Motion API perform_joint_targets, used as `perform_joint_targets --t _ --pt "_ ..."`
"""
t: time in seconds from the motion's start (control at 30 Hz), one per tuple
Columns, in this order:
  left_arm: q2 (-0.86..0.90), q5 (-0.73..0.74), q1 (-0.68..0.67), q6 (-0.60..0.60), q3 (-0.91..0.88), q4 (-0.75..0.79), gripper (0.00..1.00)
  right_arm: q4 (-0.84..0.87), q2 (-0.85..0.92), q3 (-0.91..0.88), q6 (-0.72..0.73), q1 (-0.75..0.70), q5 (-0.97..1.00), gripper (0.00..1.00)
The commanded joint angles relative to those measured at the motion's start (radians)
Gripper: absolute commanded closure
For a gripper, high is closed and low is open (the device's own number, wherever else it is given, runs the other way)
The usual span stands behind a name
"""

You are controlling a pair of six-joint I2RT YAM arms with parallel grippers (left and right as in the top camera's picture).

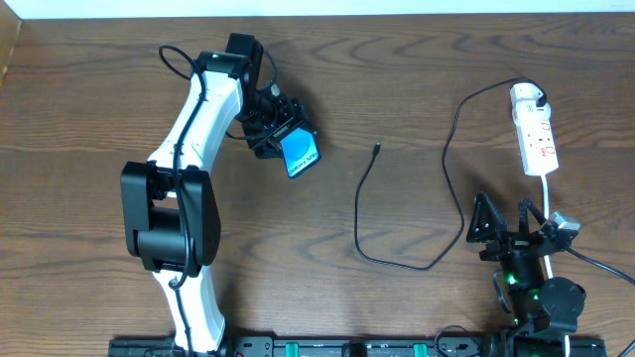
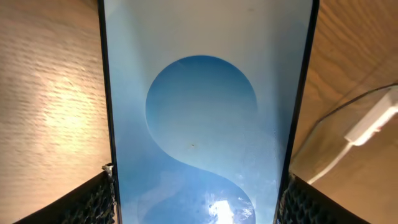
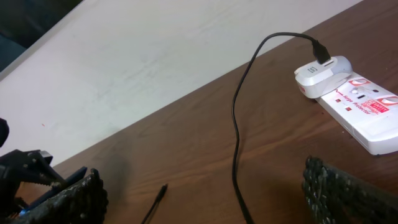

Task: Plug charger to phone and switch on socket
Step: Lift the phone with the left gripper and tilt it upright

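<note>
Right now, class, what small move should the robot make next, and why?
Probably send the right end effector toward the cable tip. The left end effector grips the phone, the tip lies loose on the table, and the right one is open and empty.

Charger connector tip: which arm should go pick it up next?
Right. Its jaws stand open and empty, facing the connector tip, which lies free on the table. The left jaws are shut on the phone, so that arm is busy.
</note>
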Motion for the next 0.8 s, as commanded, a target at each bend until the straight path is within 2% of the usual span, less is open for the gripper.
perform_joint_targets --t 0.0,0.27,0.63,0.77 --pt "-0.023 0.1 0.007 -0.079 0.008 -0.001 0.26 -0.004 -0.002 -0.001 -0.014 0.004 -0.006 0.01" --pt "-0.023 0.109 0.008 -0.225 0.008 -0.003 0.27 -0.004 -0.002 -0.001 -0.014 0.004 -0.006 0.01" --pt "-0.023 0.24 0.008 -0.447 0.008 0.001 0.27 -0.004 -0.002 -0.001 -0.014 0.004 -0.006 0.01" --pt "-0.023 0.316 0.008 -0.491 0.008 0.002 0.27 -0.004 -0.002 -0.001 -0.014 0.004 -0.006 0.01"
